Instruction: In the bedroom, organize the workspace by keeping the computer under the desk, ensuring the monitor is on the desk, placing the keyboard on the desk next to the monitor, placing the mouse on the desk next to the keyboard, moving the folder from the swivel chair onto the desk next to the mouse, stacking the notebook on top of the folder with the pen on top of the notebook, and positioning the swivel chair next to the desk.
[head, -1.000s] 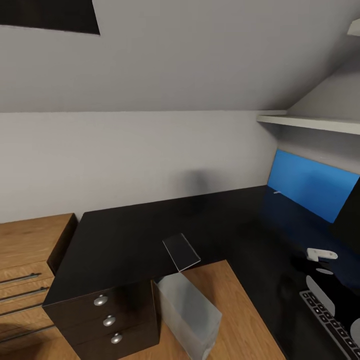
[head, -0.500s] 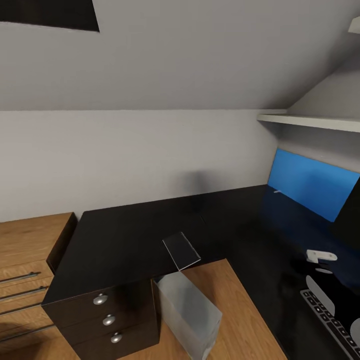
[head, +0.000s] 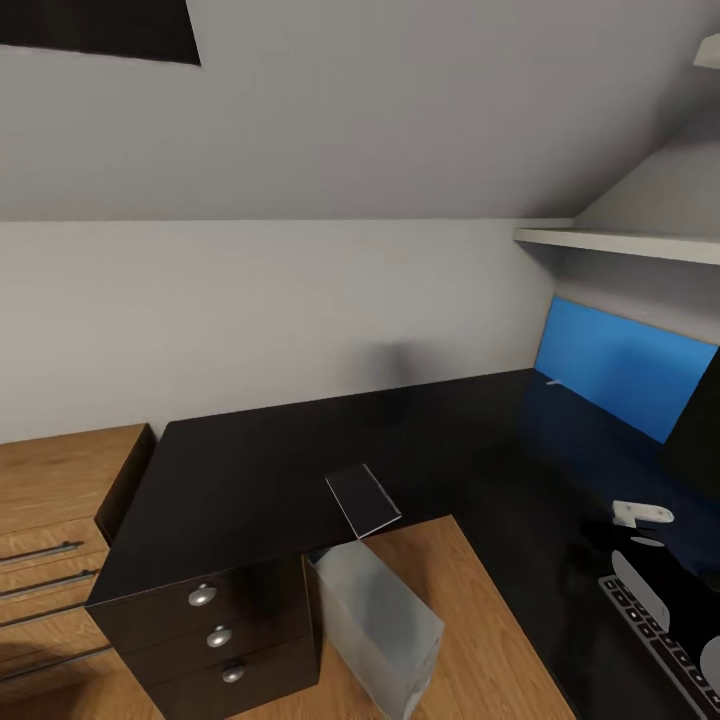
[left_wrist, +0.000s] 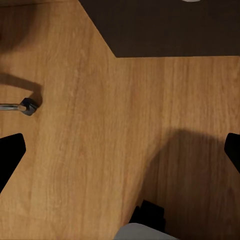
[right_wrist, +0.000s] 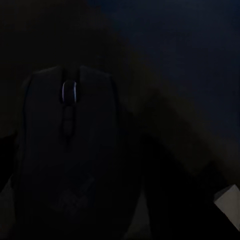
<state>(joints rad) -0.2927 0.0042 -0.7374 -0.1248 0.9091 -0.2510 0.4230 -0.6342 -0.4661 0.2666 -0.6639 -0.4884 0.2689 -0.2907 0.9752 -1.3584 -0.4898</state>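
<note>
The black L-shaped desk (head: 260, 470) fills the middle of the head view, its long run against the grey wall and its second leg running toward 4 o'clock. At 7 o'clock its 3 black drawers (head: 215, 630) carry round silver knobs. Just beside them, in the knee space under the desk edge, stands the light-grey computer tower (head: 380, 630) on the wooden floor (head: 480, 620). A small dark flat panel (head: 362, 500) sits tilted at the desk's inner corner, right above the tower.

At 3 o'clock a bright blue flat thing stands against the wall under a white shelf (head: 620, 243). At 4 o'clock a small white piece (head: 640, 512) rests on the desk, and at the lower right edge lies the keyboard (head: 655, 635), cut off by the frame. A wooden chest with long bar handles (head: 50, 530) stands at 8 o'clock, touching the desk's end.

The left wrist view looks down on wooden floor and a dark desk corner (left_wrist: 170, 27), with a chrome chair leg and caster (left_wrist: 22, 106) near; the left fingers (left_wrist: 9, 155) stand released, wide apart, holding nothing.

The right wrist view is very dark: a black mouse (right_wrist: 67, 150) with a scroll wheel lies close below on the desk. I cannot tell how the right fingers stand.
</note>
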